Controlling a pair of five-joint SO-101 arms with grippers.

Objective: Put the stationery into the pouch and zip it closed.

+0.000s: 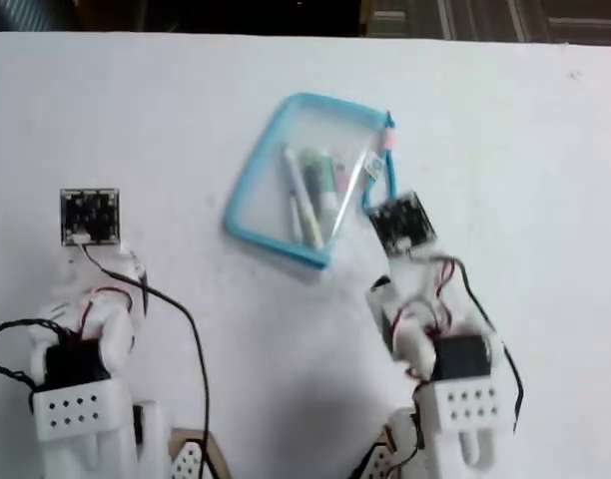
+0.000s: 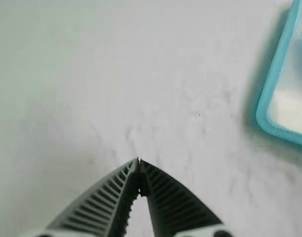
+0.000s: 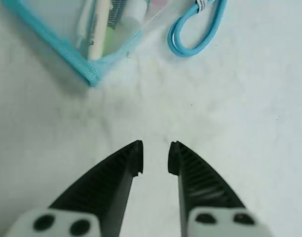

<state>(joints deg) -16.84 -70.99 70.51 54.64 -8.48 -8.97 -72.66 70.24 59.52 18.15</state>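
- A white table seen from above, with two robot arms at its near edge.
- A clear pouch with a blue border lies flat near the middle of the table, turned at an angle.
- Inside the pouch are several pens and markers, lying side by side along its length. Whether the zip is closed cannot be made out.
- A small pink tab sits at the far right corner of the pouch, and a blue cord loop lies on the table just beside the pouch.
- The left arm is well apart from the pouch. Its gripper hangs over bare table with its two ribbed fingers pressed together at the tips, holding nothing.
- The right arm is close to the pouch's near right corner. Its gripper is over bare table, its black fingers spread a little with a narrow gap and nothing between them.
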